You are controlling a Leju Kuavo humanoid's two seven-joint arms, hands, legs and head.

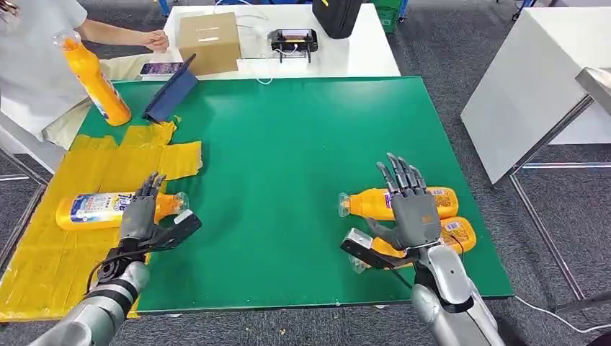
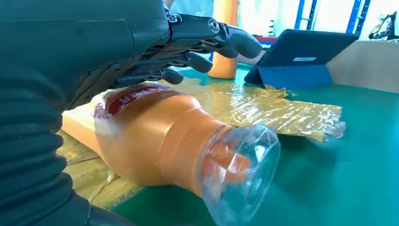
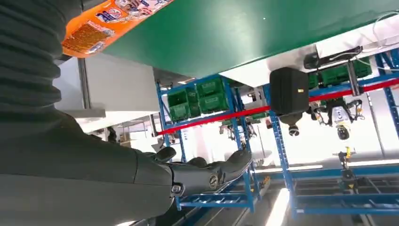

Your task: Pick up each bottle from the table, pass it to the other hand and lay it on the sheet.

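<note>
An orange bottle lies on the yellow sheet, its clear cap toward the green mat. My left hand is spread just above its neck end, fingers straight and not wrapped around it. On the right of the mat two more orange bottles lie side by side, the far bottle and the near bottle. My right hand hovers over them, fingers extended and holding nothing.
A fourth orange bottle stands upright at the far left beside a person. A blue tablet leans at the green mat's far edge. Behind it are a cardboard box and a black device. A white table stands to the right.
</note>
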